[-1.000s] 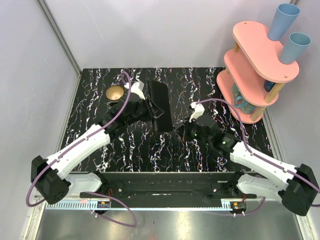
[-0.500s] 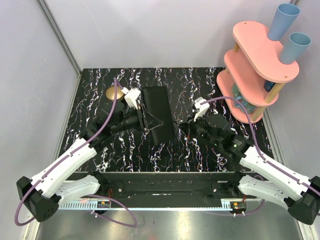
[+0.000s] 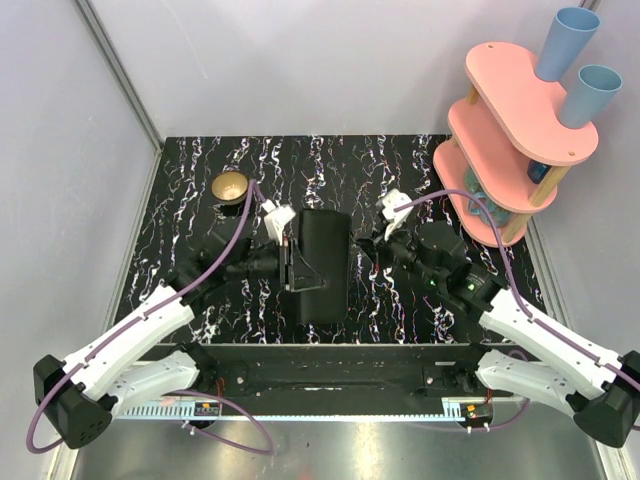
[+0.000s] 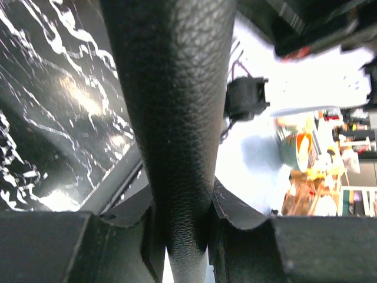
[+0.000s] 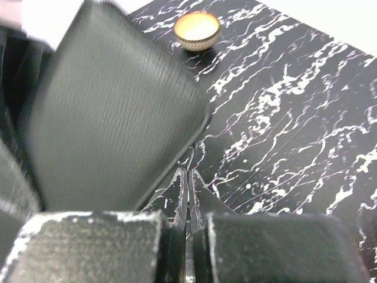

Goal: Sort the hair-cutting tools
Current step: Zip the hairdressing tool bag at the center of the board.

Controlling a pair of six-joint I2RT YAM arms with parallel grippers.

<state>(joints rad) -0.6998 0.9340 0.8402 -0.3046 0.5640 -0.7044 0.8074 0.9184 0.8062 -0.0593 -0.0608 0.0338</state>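
No hair-cutting tools show in any view. My left gripper (image 3: 288,262) is shut on the left edge of the black folding case (image 3: 318,265) and holds it over the middle of the mat. In the left wrist view the case's grained spine (image 4: 171,118) runs up between the fingers of the left gripper (image 4: 179,221). My right gripper (image 3: 368,258) is shut just right of the case. In the right wrist view its tips (image 5: 188,177) sit pressed together at the lower corner of the case (image 5: 112,124).
A small brass bowl (image 3: 231,186) (image 5: 197,29) stands at the far left of the black marbled mat (image 3: 400,170). A pink tiered shelf (image 3: 510,130) with two blue cups (image 3: 565,42) is at the far right. Grey walls close in the left and back.
The left gripper has carried the case nearer, turning it lengthwise. The right gripper has shifted slightly towards the far side and stays shut beside it.
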